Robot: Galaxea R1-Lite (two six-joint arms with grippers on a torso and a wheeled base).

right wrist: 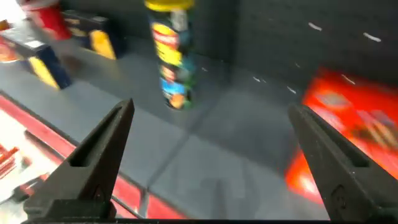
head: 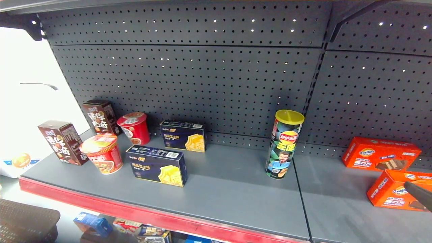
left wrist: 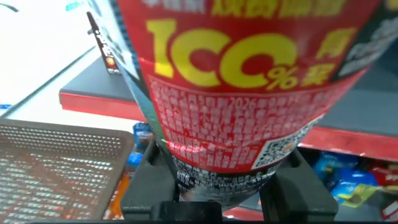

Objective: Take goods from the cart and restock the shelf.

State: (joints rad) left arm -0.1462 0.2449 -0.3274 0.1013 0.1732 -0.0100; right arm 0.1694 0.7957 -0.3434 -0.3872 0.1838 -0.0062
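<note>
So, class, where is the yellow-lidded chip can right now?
Head view: the chip can stands upright on the shelf, right of centre, between the blue boxes and orange boxes.

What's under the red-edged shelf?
A blue box and other packets on a lower level, peeking past the red edge; everything further back is covered by the shelf board.

Shelf (head: 229, 192) lies bare between front navy box (head: 157, 165) and chip can (head: 284, 145).
</note>
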